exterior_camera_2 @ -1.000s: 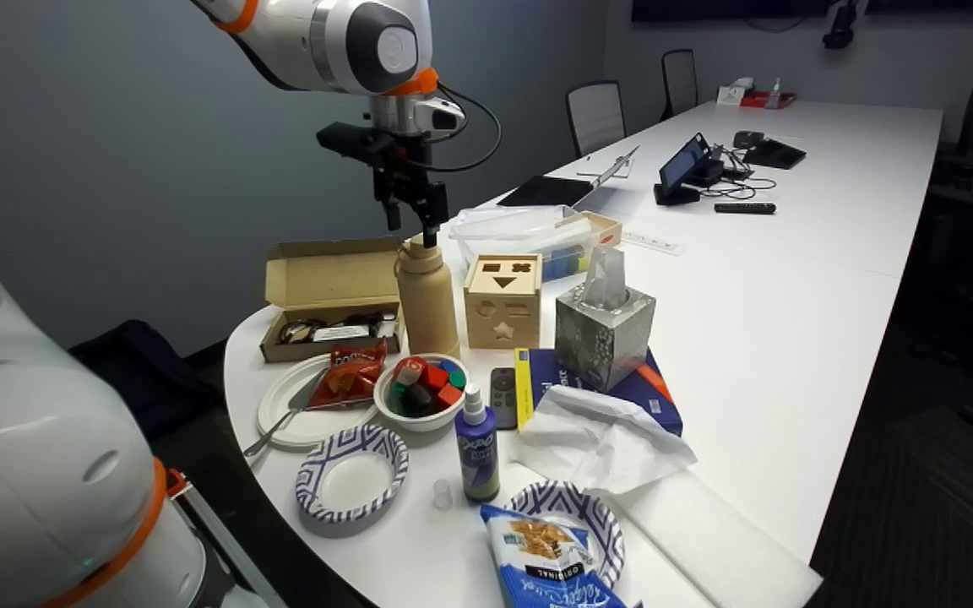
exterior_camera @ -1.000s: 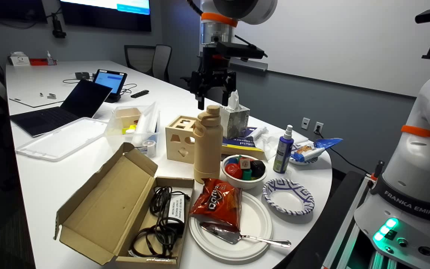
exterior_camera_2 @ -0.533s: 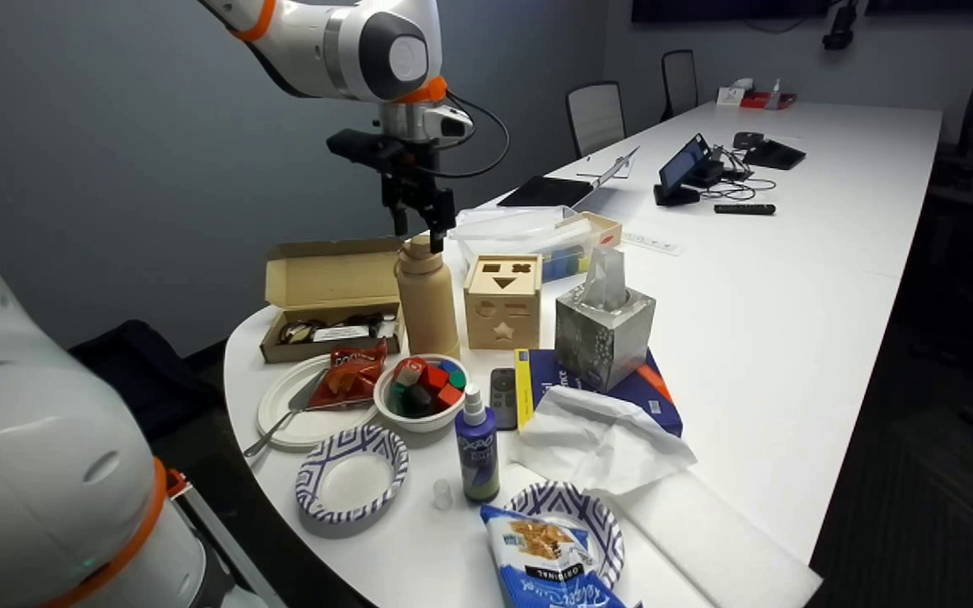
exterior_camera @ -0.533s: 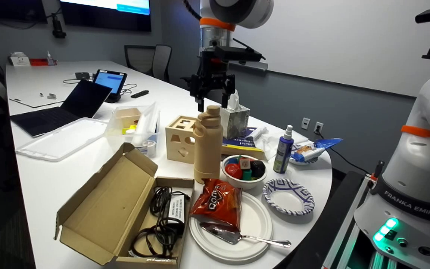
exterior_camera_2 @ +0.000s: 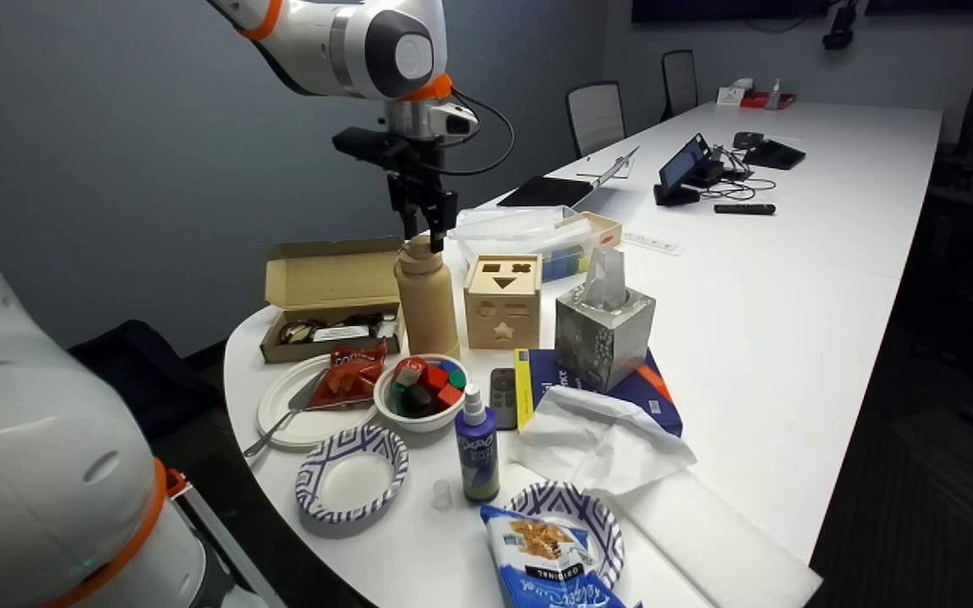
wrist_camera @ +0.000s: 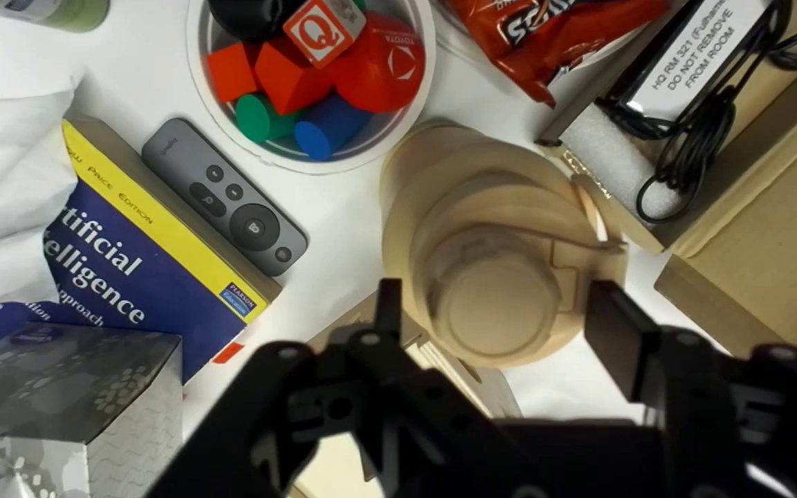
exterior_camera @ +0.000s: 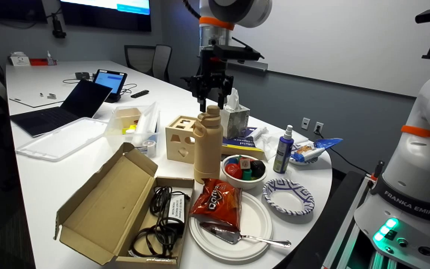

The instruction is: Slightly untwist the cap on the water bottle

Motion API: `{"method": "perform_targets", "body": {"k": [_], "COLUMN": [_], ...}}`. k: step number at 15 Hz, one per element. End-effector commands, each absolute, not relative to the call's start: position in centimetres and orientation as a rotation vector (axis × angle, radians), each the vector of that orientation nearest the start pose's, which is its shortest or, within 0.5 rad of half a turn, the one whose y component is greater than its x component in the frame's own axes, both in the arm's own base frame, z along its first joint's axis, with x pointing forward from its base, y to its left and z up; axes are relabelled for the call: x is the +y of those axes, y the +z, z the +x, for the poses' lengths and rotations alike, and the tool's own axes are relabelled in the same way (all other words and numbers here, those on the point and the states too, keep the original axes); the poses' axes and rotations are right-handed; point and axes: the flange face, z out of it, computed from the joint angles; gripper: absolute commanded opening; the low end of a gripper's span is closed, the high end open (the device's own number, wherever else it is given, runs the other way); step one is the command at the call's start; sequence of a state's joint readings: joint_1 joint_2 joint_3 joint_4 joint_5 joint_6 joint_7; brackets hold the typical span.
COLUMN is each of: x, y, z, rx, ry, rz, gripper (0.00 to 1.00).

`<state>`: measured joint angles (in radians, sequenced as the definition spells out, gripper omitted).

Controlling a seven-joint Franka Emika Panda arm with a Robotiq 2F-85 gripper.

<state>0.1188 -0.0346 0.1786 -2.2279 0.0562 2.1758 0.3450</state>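
Observation:
The tan water bottle (exterior_camera: 207, 149) stands upright on the table in both exterior views, and the wrist view looks down on its top. Its round tan cap (wrist_camera: 499, 308) lies between the black fingers (wrist_camera: 389, 304) of my gripper (wrist_camera: 495, 294). A gap shows on each side of the cap, so the jaws are open, part-way closed, and touch nothing that I can see. In an exterior view my gripper (exterior_camera: 212, 107) points straight down, with its tips at about the height of the cap's top. One finger (exterior_camera_2: 437, 236) partly covers the cap (exterior_camera_2: 419, 243) in an exterior view.
Close around the bottle are a wooden shape box (exterior_camera_2: 502, 304), a bowl of blocks (exterior_camera: 244, 183), a chip bag (exterior_camera: 218, 203) and an open cardboard box (exterior_camera: 106, 209). A tissue box (exterior_camera_2: 605, 333) sits on a blue book (wrist_camera: 115, 263); a purple spray bottle (exterior_camera: 283, 151) stands nearby.
My jaws have drawn closer together around the cap. The gripper has come down slightly and shifted a little sideways over the bottle, which has not moved.

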Motion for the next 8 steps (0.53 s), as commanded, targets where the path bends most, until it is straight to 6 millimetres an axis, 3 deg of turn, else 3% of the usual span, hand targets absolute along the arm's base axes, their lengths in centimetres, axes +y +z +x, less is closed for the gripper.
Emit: {"method": "perform_targets", "body": {"k": [1,4,8], "x": [15.34,15.35,15.42], "y": [38.89,38.98,38.95], "z": [49.82,49.79,49.61], "rx": [0.117,0.117,0.075], "ry": [0.038,0.036,0.042], "rz": [-3.119,-3.117,-3.133], "gripper": [0.40,0.21,0.21]}}
